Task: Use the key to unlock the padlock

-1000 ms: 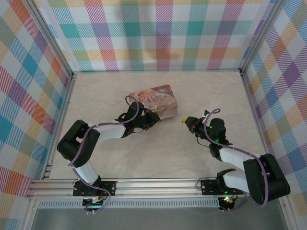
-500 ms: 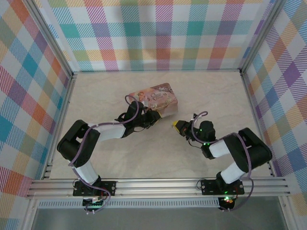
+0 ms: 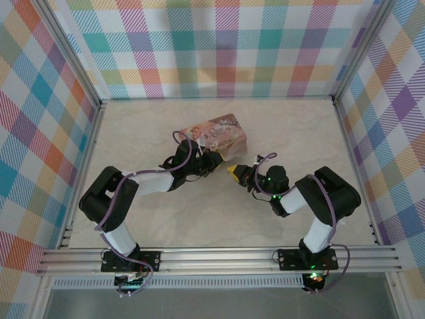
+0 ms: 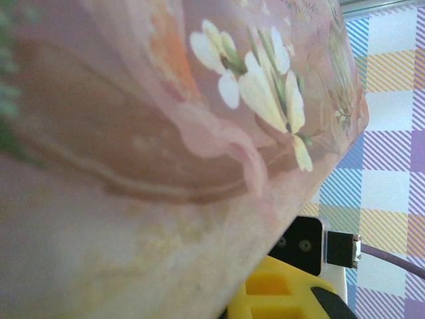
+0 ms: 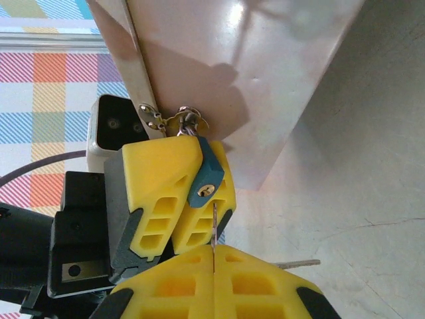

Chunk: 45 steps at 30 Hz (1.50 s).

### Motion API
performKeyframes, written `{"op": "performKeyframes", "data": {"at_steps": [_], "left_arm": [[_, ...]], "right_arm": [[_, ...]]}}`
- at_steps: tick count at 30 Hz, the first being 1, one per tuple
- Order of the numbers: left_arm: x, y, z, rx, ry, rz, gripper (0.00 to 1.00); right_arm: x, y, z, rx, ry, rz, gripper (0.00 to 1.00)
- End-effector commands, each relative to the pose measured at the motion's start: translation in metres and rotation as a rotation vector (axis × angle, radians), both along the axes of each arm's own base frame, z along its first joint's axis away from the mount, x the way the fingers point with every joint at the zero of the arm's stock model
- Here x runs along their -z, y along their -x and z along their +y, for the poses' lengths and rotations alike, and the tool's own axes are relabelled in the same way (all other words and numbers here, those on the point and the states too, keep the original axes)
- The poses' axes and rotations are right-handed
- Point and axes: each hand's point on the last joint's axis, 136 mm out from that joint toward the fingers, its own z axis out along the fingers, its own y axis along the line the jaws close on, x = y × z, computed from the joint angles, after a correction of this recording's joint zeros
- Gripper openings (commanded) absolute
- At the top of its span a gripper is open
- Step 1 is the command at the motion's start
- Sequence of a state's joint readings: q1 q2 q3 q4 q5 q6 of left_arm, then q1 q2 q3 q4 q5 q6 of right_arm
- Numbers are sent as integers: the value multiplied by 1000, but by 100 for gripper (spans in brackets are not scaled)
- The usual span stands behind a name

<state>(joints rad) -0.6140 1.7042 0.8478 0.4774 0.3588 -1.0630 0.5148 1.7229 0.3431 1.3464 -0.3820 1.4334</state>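
Near the middle of the bench [image 3: 166, 212], the left arm stretches low and the right arm is folded. The left claw [image 3: 215, 162] pinches the padlock [image 5: 205, 179] hanging at the tin [image 3: 216, 136]. The right claw [image 3: 235, 171], pressed together on the key [image 5: 214, 227], points it at the padlock.

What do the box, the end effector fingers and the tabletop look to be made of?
Box: apparently sheet metal, glossy, its plain side showing soft reflections and a shadow. Right end effector fingers: probably matte yellow plastic, moulded with hollow pockets. Tabletop: pale, marble-look with thin veins; real material unclear.
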Motion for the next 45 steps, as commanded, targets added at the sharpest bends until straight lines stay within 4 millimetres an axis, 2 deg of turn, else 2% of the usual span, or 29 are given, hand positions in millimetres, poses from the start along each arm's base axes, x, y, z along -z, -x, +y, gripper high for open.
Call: {"op": "performKeyframes", "data": {"at_steps": [1,12,34,45], "left_arm": [[-25,2,-15,41,91,-50,8],[-27,2,-16,39,104,-53,8],[-23,0,-16,31,108,-48,8],[-21,1,-17,34,117,-44,8]], "right_arm": [[-15,-5,4,1,-42,-46,0],[-21,-8,6,-3,-55,-54,0],[-23,0,-1,16,-50,-62,0],[-28,-5,0,21,-56,-75,0]]}}
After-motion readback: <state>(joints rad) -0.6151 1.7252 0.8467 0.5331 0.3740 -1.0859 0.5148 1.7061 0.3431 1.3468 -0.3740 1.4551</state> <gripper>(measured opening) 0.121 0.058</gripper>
